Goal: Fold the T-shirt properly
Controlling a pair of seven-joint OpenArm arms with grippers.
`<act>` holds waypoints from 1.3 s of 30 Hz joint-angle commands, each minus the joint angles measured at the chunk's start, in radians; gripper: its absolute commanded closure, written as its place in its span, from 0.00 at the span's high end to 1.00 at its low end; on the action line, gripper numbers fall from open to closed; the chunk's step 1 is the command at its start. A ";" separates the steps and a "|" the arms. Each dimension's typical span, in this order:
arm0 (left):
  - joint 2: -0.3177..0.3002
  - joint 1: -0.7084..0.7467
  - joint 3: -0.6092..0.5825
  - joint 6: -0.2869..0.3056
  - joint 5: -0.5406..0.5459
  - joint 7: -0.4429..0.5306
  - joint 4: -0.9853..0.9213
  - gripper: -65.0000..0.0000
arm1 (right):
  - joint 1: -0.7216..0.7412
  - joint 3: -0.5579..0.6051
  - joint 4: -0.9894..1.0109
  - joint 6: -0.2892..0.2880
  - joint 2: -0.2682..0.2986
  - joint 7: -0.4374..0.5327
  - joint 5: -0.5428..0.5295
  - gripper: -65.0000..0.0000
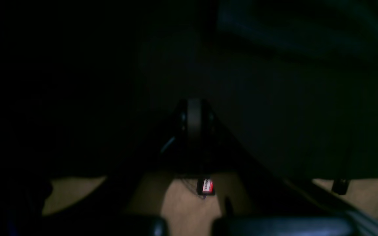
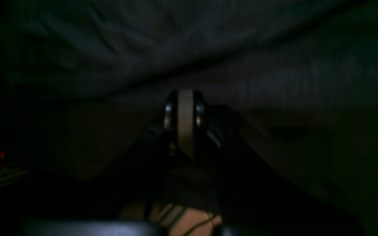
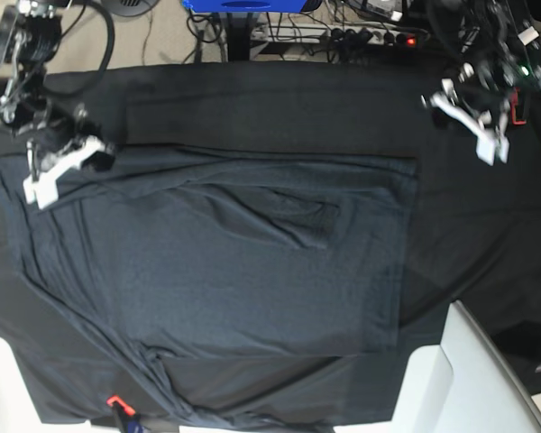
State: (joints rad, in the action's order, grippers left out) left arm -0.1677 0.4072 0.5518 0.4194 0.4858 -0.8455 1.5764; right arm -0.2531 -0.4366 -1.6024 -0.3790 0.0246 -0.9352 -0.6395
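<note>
At the base view's left we see the right gripper point(image 3: 38, 191), jaws pressed together, at the shirt's point(image 3: 234, 262) upper left corner; whether it pinches cloth, we cannot tell. The shirt lies spread and creased across the middle of the black tabletop point(image 3: 487, 225). At the right, the left gripper point(image 3: 490, 149) hangs off the shirt, jaws pressed together.

Robotics lab, tablecloth-draped bench point(image 3: 252, 99), power strip point(image 3: 370, 36) (cables trailing)
</note>
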 commanded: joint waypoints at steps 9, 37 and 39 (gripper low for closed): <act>0.078 0.008 0.095 0.009 0.041 0.187 -0.109 0.00 | -0.045 -0.222 0.009 -0.010 -0.050 0.117 -0.019 0.01; 0.066 0.015 0.189 0.148 0.196 0.185 -0.184 0.46 | 0.292 -0.626 0.715 -0.068 0.156 0.201 -0.018 0.54; 0.066 0.015 0.189 0.148 0.196 0.185 -0.184 0.46 | 0.292 -0.643 0.719 -0.067 0.154 0.203 -0.019 0.54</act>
State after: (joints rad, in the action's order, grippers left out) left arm -0.0891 0.4183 0.7361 0.5545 0.6632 -0.6762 1.3750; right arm 0.0414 -1.0744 -0.8810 -0.4656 0.1646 -0.7288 -0.6952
